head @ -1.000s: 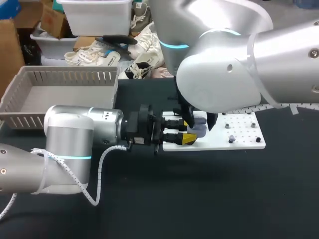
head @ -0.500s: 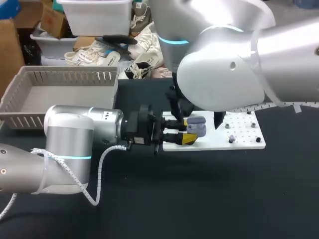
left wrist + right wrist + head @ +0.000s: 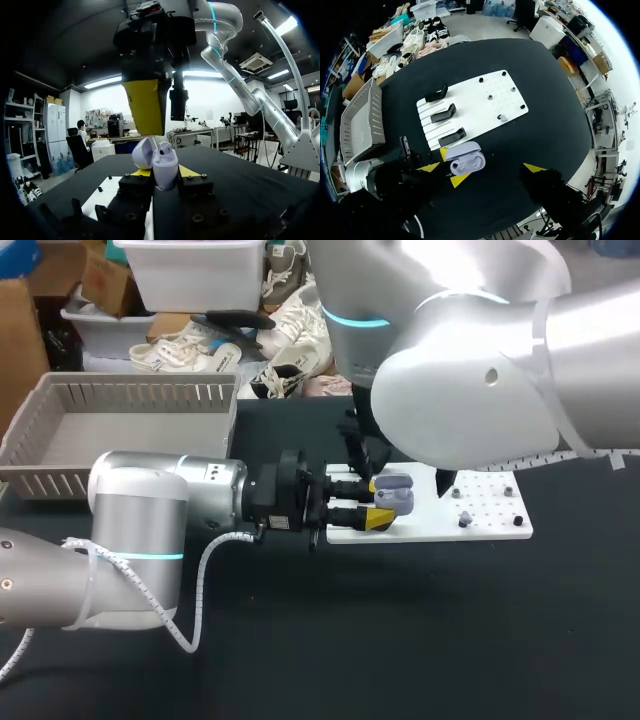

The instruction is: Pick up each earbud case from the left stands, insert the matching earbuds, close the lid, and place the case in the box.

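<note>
The left gripper pinches the open case from both sides and holds it upright by the stand end of the white board. The lid is tipped back, and one earbud seems to sit in its well. The right gripper hangs straight above with fingers spread and nothing between them, so I'd judge this is partway through the inserting step. The next move calls either for fetching a second bud, if one is left (I can't tell), or for pressing the lid down squarely against a firm left grip, before the case goes to the box.
</note>
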Tool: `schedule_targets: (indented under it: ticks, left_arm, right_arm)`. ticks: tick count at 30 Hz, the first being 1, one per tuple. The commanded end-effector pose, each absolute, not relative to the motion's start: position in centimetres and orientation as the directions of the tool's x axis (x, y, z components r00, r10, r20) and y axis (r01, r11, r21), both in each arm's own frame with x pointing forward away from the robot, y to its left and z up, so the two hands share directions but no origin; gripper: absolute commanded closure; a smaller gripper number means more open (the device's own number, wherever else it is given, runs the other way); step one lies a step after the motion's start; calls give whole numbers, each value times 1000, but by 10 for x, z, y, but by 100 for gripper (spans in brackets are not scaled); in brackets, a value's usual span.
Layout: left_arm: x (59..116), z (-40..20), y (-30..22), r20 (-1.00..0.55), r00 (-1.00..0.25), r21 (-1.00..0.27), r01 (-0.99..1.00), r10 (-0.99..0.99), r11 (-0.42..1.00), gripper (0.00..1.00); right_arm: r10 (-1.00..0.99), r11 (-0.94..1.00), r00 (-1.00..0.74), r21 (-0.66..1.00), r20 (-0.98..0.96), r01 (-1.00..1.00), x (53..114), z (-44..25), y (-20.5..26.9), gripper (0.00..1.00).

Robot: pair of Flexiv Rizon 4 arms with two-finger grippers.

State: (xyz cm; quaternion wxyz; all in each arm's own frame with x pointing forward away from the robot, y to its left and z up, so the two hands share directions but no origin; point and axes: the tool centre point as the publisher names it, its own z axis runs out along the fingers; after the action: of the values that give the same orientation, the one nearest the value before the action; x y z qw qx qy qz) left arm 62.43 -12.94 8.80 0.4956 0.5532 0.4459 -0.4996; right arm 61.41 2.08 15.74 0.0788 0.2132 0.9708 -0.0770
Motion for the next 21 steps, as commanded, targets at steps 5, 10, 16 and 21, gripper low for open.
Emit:
schedule_targets:
  ticks: [5, 10, 16, 21]
  left_arm:
    - [624, 88, -129, -995, 104, 104, 989, -2, -109, 100]
    - [624, 88, -129, -995, 104, 104, 989, -2, -109, 100]
    - [624, 88, -129, -995, 104, 104, 989, -2, -109, 100]
    - [624, 88, -129, -995, 104, 104, 989, -2, -109, 100]
  right_arm:
    - [443, 888, -858, -9, -259, 461, 591, 174, -13, 0]
    - [446, 887, -855, -2, -264, 463, 589, 175, -16, 0]
    - [461, 881, -847, 22, -265, 473, 587, 176, -24, 0]
    - [461, 881, -847, 22, -265, 473, 587, 176, -24, 0]
